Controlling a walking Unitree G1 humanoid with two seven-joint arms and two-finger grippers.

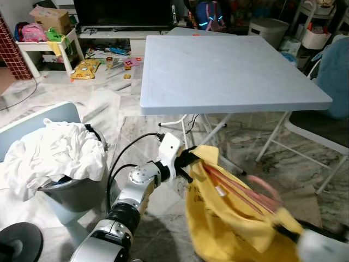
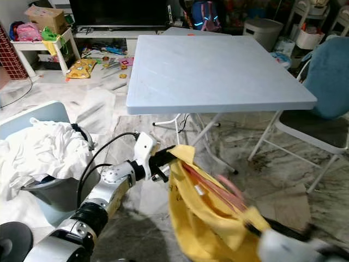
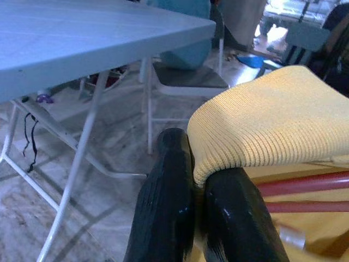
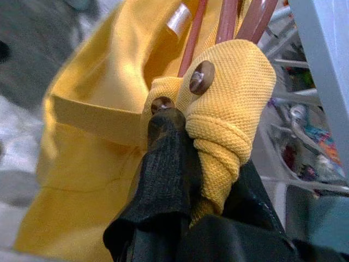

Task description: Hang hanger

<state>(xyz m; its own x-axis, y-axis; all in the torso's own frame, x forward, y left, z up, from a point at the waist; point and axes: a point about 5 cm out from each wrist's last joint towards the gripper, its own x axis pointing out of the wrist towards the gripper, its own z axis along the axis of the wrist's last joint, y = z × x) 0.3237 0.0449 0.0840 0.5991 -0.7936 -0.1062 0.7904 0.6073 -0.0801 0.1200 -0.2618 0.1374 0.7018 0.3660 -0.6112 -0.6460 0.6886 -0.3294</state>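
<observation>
A: Nearest?
B: Right gripper (image 4: pixel 180 128), fingers clamped on the buttoned corner of the yellow knit garment (image 1: pixel 229 229), low right. Pink plastic hanger (image 1: pixel 240 191) sits inside the garment, blurred.
A: Left one?
B: Left gripper (image 3: pixel 191 180) pinched tight on the garment's ribbed top edge, holding it up in front of the robot.
A: Behind?
B: Grey bucket (image 1: pixel 68 194) piled with white cloth (image 1: pixel 52 153) at left. Light blue square folding table (image 1: pixel 229 68) beyond, TV stand clutter far back.
</observation>
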